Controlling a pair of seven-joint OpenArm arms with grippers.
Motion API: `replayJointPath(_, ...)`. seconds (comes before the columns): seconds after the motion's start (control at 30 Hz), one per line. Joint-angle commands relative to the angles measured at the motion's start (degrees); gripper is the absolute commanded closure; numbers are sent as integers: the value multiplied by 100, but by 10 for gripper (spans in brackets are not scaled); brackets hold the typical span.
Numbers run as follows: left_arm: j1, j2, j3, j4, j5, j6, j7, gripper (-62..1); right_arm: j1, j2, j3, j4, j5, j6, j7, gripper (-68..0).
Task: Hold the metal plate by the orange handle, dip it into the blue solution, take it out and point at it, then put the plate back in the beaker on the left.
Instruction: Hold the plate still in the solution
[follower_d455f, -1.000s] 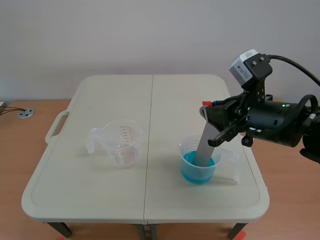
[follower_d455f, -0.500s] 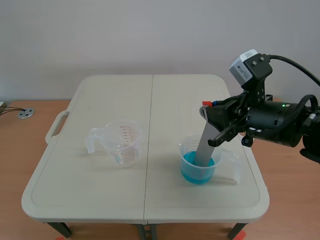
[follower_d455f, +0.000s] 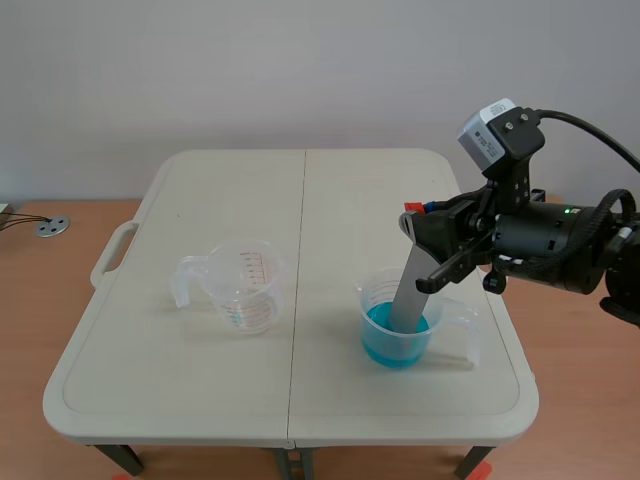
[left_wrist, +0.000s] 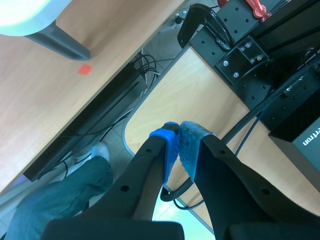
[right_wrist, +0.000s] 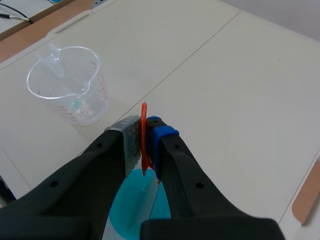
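The flat grey metal plate (follower_d455f: 408, 288) stands almost upright, leaning slightly toward the table's right edge. Its lower end is sunk in the blue solution (right_wrist: 127, 210) inside a clear plastic beaker (follower_d455f: 398, 338). This beaker sits on the right half of the cream folding table (follower_d455f: 180, 400), near the right edge and toward the front right corner, with its handle turned to that edge.

At the plate's top, the thin orange handle (right_wrist: 144, 112) is pinched edge-on between the two pads of the right gripper (right_wrist: 145, 132). The fingers are closed tight on the handle, and the arm comes in level from beyond the right edge.

An empty clear measuring beaker (follower_d455f: 245, 288) with red markings stands on the left half of the table, just left of the centre seam and well apart from the blue one. Its handle faces the left edge and its spout the seam.

The left gripper (left_wrist: 178, 139) hangs off the table over a wooden surface (left_wrist: 45, 85), beside one table leg (left_wrist: 62, 42). Its blue pads are pressed together with nothing between them.
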Motion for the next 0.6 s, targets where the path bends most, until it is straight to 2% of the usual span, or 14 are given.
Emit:
replayJointPath(0.0,-17,28,22,74,-37,-33,-48,-31,4,0,-2,-31,-20,68,-42,-11)
replayJointPath(0.37,-20,28,22,74,-37,-33,-50,-31,4,0,0,-20,-13,68,-42,-11)
replayJointPath(0.57,-20,31,22,74,-37,-33,-50,-31,2,2,4,208,33,68,-179,-11)
